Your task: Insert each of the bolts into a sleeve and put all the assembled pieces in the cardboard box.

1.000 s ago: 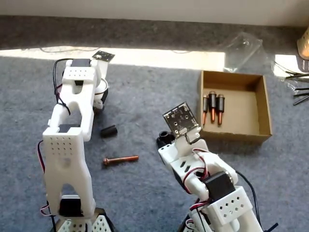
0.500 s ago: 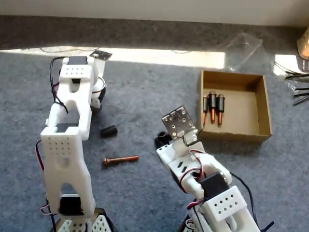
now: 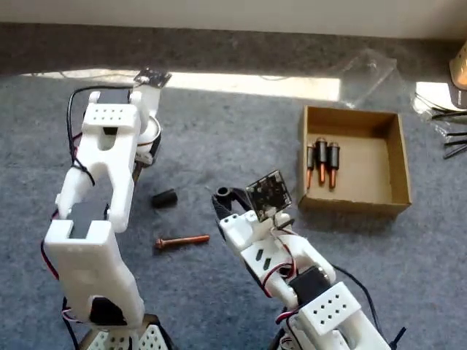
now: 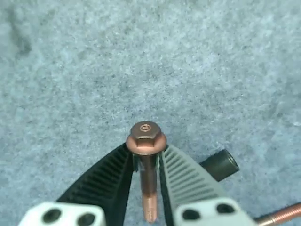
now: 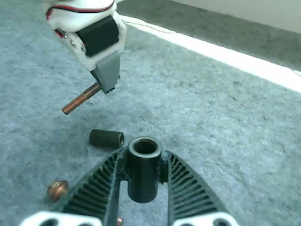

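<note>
Crossing grey carpet (beyond the cardboard box) runs a sunlit strip.

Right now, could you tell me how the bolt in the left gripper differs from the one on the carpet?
The held bolt is clamped in the left gripper, off the carpet; the loose bolt lies flat on it, untouched. The held bolt is gripped just under its head, shank jutting free; the loose bolt rests along its length. Both are copper-coloured and without a sleeve.
</note>
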Tool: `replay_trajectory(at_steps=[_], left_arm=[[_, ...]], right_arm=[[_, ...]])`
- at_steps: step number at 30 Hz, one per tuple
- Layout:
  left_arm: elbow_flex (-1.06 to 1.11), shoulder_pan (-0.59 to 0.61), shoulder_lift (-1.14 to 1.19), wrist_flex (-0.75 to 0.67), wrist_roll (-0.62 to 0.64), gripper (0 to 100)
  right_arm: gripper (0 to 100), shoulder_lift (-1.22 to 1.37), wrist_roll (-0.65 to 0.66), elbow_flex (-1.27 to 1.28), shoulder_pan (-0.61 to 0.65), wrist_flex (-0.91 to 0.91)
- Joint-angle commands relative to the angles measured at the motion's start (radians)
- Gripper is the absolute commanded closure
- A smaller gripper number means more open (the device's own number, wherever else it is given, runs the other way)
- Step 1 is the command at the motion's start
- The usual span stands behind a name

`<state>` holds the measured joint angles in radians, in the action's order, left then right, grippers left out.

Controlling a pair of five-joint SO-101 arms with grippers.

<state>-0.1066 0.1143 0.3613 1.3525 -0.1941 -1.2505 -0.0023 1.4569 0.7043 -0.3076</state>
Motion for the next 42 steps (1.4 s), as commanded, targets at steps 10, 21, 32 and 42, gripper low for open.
replay_trajectory(at_steps=[10, 21, 32, 42], left_arm=[[0.461, -0.059, -0.599, -0.281, -0.002, 100], [0.654, -0.065, -0.897, -0.397, 0.002, 100], [0.746, -0.116, -1.058, -0.456, 0.003, 100], [0.799, -0.176, -1.291, -0.45, 0.089, 100]], right_arm=[[99.4, 0.005, 0.109, 0.085, 0.036, 0.331], [99.4, 0.005, 0.11, 0.191, -0.038, 0.496], [99.4, -0.001, 0.107, 0.242, -0.038, 0.501], [99.4, -0.001, 0.107, 0.242, -0.038, 0.501]])
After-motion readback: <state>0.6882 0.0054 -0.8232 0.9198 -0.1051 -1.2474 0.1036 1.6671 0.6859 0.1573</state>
